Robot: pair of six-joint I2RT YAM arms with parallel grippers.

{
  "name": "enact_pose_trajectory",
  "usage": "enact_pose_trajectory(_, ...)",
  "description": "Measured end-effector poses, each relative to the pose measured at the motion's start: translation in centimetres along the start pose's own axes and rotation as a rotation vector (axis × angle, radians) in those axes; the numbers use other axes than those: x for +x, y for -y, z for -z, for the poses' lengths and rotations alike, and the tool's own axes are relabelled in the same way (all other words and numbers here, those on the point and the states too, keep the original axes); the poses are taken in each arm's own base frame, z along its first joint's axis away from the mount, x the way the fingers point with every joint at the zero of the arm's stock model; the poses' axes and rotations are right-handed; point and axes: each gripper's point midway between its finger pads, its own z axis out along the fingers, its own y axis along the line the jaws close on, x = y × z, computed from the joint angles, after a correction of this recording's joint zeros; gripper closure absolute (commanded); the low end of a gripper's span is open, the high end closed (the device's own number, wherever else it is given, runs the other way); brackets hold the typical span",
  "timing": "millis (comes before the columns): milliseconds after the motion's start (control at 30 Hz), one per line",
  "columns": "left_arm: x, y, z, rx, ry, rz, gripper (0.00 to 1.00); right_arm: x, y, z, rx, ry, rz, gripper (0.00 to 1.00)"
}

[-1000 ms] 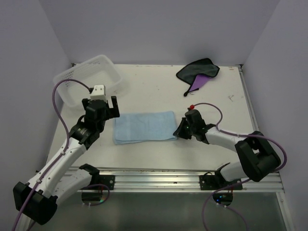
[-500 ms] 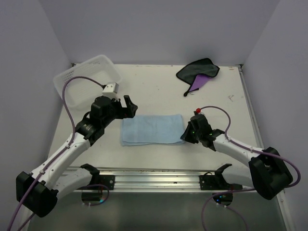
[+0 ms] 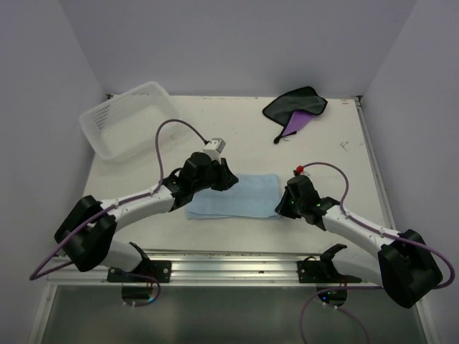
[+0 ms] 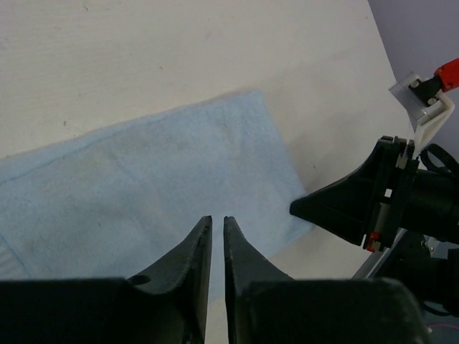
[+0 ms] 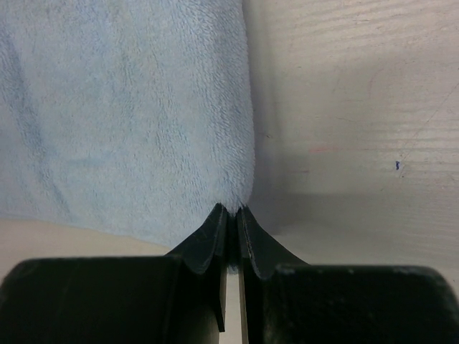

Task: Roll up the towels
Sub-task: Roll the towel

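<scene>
So the light blue towel is lying flat and unrolled near the front edge of the table, long side running left to right between the two arms.

The right gripper is down at the towel's right-hand short edge, jaws squeezed on the cloth right there. From its wrist view you can see the fabric drawn into the tips. My read is it's holding that edge either as an anchor or to lift it over and start the roll.

The left gripper is over the left part of the same towel, jaws almost together with just a thin slit between them. There's no fabric bunched in the slit, so it hasn't nipped any cloth, and it's too high to be pressing down. I'm guessing it's on its way over to the towel's right-hand end.

The purple and dark grey towel is crumpled at the back of the table, well apart from both arms. The white lattice basket sits in the back left corner. Neither towel has a roll in it yet, so I'd call this the very start.
</scene>
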Motion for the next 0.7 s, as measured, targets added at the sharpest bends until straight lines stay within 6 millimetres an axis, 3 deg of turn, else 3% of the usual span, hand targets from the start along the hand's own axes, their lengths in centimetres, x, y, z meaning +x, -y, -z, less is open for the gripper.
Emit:
enact_pose_trajectory(167,1.2,0.8,-3.9,0.034,-0.064,0.013,0.99,-0.1,0.1,0.4,-0.001,0.01,0.005,0.99)
enact_pose_trajectory(300,1.5,2.2,-6.6,0.093,-0.087,0.021,1.0,-0.5,0.1,0.8,-0.011,0.039,0.015,0.99)
enact_pose_trajectory(700,5.1,5.4,-9.5,0.194,-0.17,0.006,1.0,-0.9,0.0,0.8,-0.024,0.056,0.076,1.0)
